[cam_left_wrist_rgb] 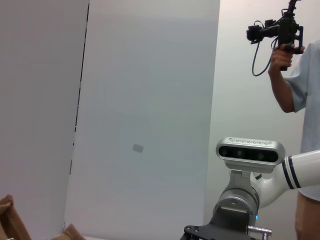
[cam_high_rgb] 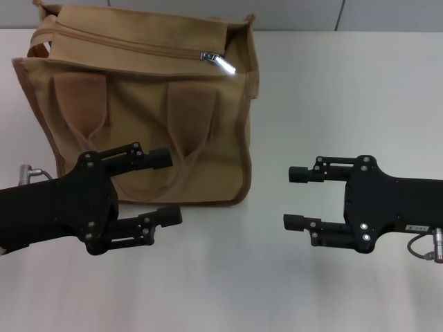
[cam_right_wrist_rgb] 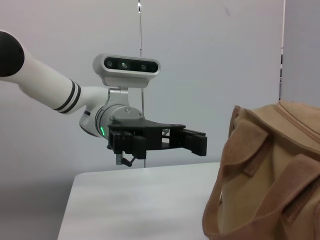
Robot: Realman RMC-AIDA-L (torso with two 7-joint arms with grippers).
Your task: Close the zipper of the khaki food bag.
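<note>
— So where does it stand?

— The bag (cam_high_rgb: 145, 111) sits upright on the table (cam_high_rgb: 332, 90), toward the robot's left. Its zipper (cam_high_rgb: 131, 43) runs along the top, and the silver slider (cam_high_rgb: 216, 59) rests near the right-hand end, pull tab hanging over the front edge. Which way it has to travel to close I can't tell; the top looks mostly drawn together, with a gap showing at the right corner.

— And the grippers?

— Both empty, fingers spread wide. The left gripper (cam_high_rgb: 166, 188) hovers in front of the bag's lower front face, just before the hanging handles. The right gripper (cam_high_rgb: 292, 198) hangs off to the right, apart from the bag, fingers pointing toward it.

— Best way in, then?

— I'd judge the right one is better placed for the slider: raise it to the bag's top, come at the tab from the side, and pinch the tab itself, not the fabric. The tab is small and shiny, so a square, centred pinch matters or it will slip out.

— The left?

— Use it to steady the bag, gripping the top edge near the zipper's end. Soft canvas will otherwise buckle or slide with the pull. Then draw straight along the zipper line, keeping the pull low and level.
</note>
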